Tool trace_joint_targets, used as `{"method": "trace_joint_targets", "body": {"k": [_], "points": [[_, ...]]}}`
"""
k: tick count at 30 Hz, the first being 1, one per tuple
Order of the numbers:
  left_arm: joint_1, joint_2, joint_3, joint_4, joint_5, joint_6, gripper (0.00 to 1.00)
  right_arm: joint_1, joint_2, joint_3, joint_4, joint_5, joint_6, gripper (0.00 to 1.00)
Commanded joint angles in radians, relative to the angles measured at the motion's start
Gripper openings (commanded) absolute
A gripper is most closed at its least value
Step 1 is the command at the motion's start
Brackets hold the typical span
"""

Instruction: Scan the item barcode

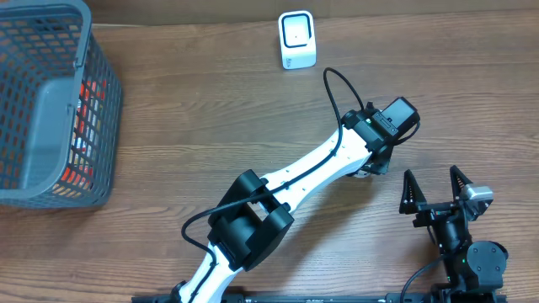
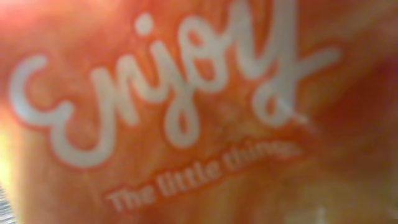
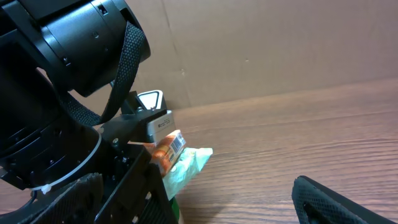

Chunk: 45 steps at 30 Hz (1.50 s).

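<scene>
The wooden surface (image 1: 168, 126) carries a grey mesh basket (image 1: 103, 101) at its far left corner, with orange and red packs (image 1: 84, 126) showing through the wall. Their print is too small to read.

The left arm (image 1: 312, 168), white with black joints, reaches from the near edge up to right of the middle. The left gripper (image 1: 368, 164) is under its wrist there, hidden from above. Its fingers pinch the packet.

The right gripper (image 1: 431, 172) waits near the right corner, fingers spread wide with nothing between them.

The packet (image 3: 180, 158) is directly under the left wrist, left of the right gripper and nearer than the scanner. Its face is orange, with white script reading "Enjoy" and below it "The little things"; both lines climb toward the right in the blurred left wrist view. From the right wrist view the packet slants, orange part high against the left arm, pale green end lower and pointing right. It bears a small striped patch (image 3: 176, 142), illegible. Much of its length is hidden.

The white scanner (image 1: 297, 39) stands at the far edge, well apart.
</scene>
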Motion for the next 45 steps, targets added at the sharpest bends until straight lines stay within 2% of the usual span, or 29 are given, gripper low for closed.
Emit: {"method": "trace_joint_targets", "body": {"k": [1, 9, 25, 36, 45], "points": [[-0.003, -0.006, 0.005, -0.005, 0.003, 0.017, 0.31, -0.006, -0.008, -0.011, 0.005, -0.002, 0.003, 1.0], [-0.003, -0.033, 0.006, -0.007, -0.023, 0.022, 0.34, -0.006, -0.008, -0.011, 0.005, -0.002, 0.003, 1.0], [0.001, -0.124, 0.006, -0.007, -0.026, 0.024, 0.33, -0.006, -0.008, -0.011, 0.005, -0.002, 0.003, 1.0], [-0.009, -0.098, 0.0, -0.008, -0.059, 0.023, 0.32, -0.005, -0.008, -0.011, 0.005, -0.002, 0.003, 1.0], [-0.022, -0.098, -0.111, 0.072, -0.06, 0.02, 0.32, -0.005, -0.008, -0.011, 0.005, -0.002, 0.003, 1.0]]}}
